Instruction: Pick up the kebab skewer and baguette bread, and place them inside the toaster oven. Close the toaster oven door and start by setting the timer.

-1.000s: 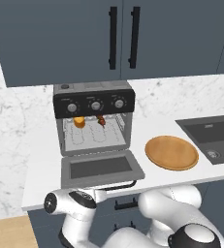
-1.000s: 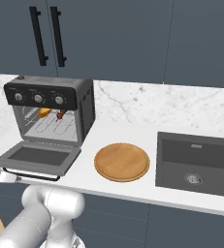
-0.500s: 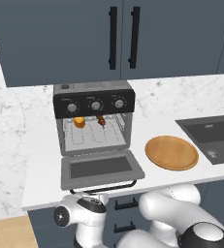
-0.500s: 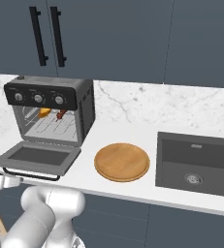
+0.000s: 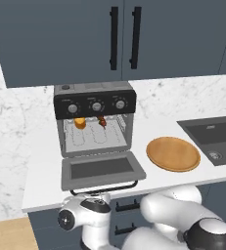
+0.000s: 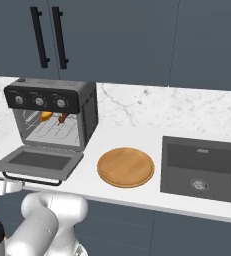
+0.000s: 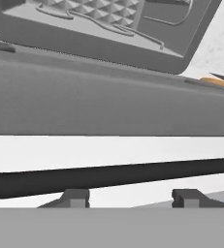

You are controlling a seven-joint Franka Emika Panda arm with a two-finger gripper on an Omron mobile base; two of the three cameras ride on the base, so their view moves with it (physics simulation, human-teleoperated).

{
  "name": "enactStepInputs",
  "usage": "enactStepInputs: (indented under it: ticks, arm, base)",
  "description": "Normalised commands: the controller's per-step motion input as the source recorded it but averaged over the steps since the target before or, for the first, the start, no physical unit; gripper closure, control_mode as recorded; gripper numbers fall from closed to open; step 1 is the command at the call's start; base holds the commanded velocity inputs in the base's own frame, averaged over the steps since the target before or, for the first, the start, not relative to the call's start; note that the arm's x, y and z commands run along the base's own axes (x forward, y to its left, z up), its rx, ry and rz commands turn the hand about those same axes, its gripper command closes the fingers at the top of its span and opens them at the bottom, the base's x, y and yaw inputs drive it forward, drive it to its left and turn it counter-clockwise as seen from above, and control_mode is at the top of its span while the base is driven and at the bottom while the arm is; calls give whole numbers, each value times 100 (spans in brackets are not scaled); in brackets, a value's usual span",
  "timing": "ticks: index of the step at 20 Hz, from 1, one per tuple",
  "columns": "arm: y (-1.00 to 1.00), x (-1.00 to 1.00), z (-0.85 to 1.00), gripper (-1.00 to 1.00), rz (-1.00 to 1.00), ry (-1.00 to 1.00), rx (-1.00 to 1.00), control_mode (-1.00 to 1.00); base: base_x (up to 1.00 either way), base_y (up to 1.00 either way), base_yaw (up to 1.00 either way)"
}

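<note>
Ahead I see a white tabletop [image 5: 46,180] under dark cabinets [image 5: 60,39], with a marble backsplash, a wooden plate [image 5: 173,154] and a sink [image 6: 202,167]. My oven [image 5: 95,124] stands grey with a black panel, its door [image 5: 102,169] dropped flat. Bread [image 5: 79,122] and skewer [image 5: 101,121] lie inside on the rack. My claw [image 7: 130,196] sits just below the door's handle [image 7: 108,175], jaws part-open, fingertips [image 7: 74,197] either side, gripping nothing I can confirm.

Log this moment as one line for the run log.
golden baguette bread, red-brown kebab skewer: in grey toaster oven | grey drop-down door: open | pincer: below black bar handle
</note>
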Motion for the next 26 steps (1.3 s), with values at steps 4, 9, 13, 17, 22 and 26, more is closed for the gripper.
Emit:
enactStepInputs:
  ticks: [4,9,13,17,22,26]
  arm:
    - [-100,92,54,-100,0,-2,0,-100]
    - [-100,93,56,-100,0,-6,0,-100]
    - [-100,98,60,-100,0,-6,0,-100]
    - [-100,94,53,-100,0,-5,0,-100]
    - [-100,88,26,-100,-1,0,0,-100]
    - [-100,89,5,-100,-1,0,0,-100]
  base:
    - [0,0,0]
    - [0,0,0]
    - [0,0,0]
    - [0,0,0]
    - [0,0,0]
    - [0,0,0]
